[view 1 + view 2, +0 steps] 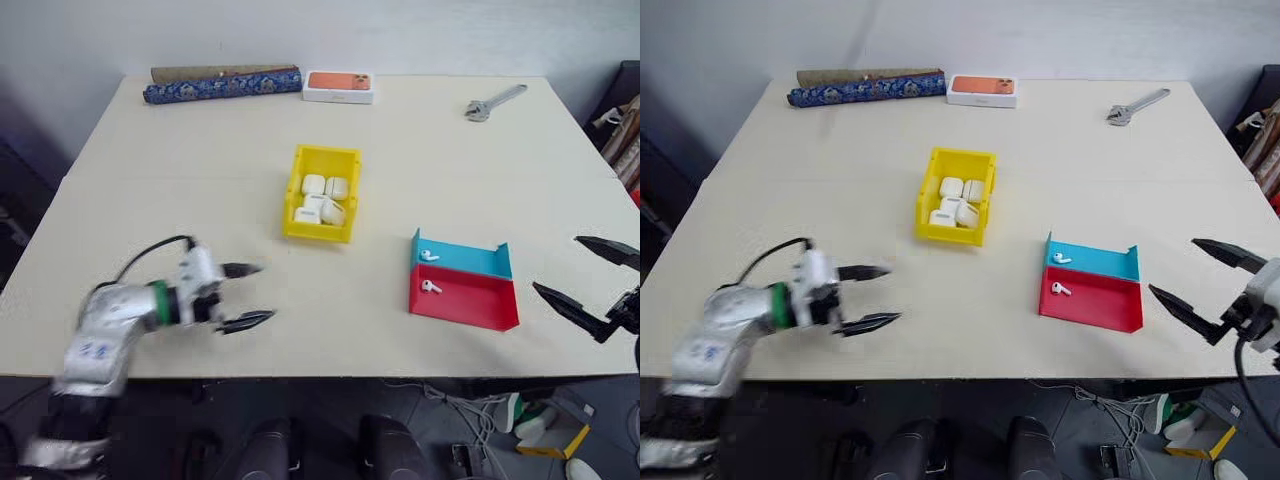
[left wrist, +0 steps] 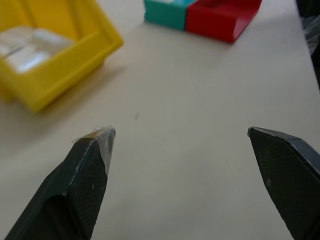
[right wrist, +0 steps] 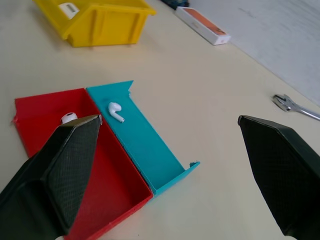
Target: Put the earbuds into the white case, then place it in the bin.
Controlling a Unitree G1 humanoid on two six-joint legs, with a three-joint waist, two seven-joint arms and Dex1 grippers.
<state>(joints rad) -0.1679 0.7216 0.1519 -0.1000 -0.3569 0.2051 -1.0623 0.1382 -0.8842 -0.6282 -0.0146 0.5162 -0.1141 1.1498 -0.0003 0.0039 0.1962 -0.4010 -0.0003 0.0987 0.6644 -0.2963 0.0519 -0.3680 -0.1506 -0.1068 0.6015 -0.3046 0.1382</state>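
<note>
Both pincers gape wide and hold nothing: left pincer [image 1: 248, 295] and right pincer [image 1: 585, 272] over the table [image 1: 400, 160].

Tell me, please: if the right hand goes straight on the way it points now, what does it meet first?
Probably the blue tray: the open right hand points low across it, the red tray just beside it. Depth is uncertain.

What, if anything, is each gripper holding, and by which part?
Nothing is held. The left gripper and the right gripper both stand open and empty above the table.
</note>
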